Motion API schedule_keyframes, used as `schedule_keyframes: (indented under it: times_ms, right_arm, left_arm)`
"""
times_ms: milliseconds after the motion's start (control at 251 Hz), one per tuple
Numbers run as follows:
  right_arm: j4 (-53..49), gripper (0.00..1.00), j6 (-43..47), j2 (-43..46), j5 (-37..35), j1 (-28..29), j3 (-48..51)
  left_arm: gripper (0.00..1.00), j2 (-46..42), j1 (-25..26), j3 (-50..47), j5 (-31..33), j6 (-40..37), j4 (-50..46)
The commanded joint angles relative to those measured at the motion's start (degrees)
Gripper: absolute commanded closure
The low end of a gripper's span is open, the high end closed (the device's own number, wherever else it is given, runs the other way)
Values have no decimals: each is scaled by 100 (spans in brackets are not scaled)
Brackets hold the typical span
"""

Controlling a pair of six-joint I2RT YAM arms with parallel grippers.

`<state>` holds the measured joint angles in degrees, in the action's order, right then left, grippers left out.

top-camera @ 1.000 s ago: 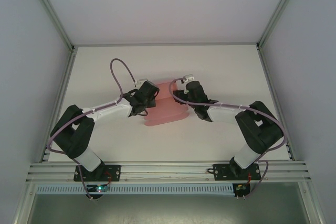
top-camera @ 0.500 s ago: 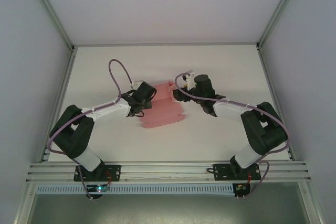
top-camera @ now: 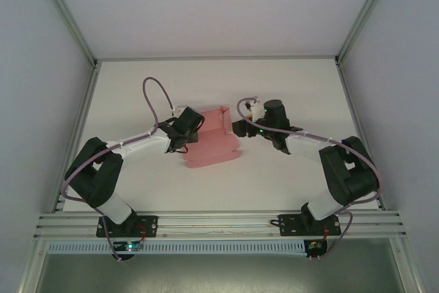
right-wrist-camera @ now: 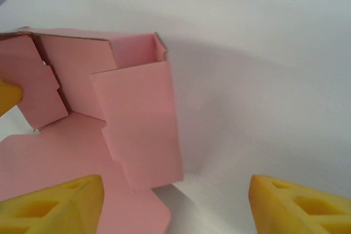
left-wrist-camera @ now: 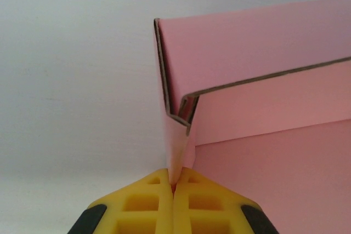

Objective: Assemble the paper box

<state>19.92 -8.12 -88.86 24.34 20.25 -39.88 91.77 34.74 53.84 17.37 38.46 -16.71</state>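
At the middle of the white worktop [top-camera: 295, 87], we see the left pincer [left-wrist-camera: 174, 187] clamped on a wall of the pink thin-card paper box [top-camera: 212, 141]. The right pincer [top-camera: 241, 127], jaws wide, has just drawn clear, leaving far walls standing and the front flap flat.

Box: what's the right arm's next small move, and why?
Probably move the right fingers in onto the loose flap and close on it. The left fingers are shut on the left wall of the box, steadying it. The right fingers are open and off the card, and the flap in front of them leans, not yet tucked.
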Motion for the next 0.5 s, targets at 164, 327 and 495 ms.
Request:
schedule_keyframes:
  times_ms: [164,327,495]
  right_arm:
    - [-217,43,488,-639,1909,-602,-643]
    - [-460,46,703,-1561,2545,-628,-1348]
    - [-574,53,761,-2147,3139,-637,-1813]
  left_arm:
    - [100,52,-63,-176,-185,-277,-65]
    - [100,108,-61,-124,-236,-306,-70]
    - [100,119,-60,-120,-176,-293,-102]
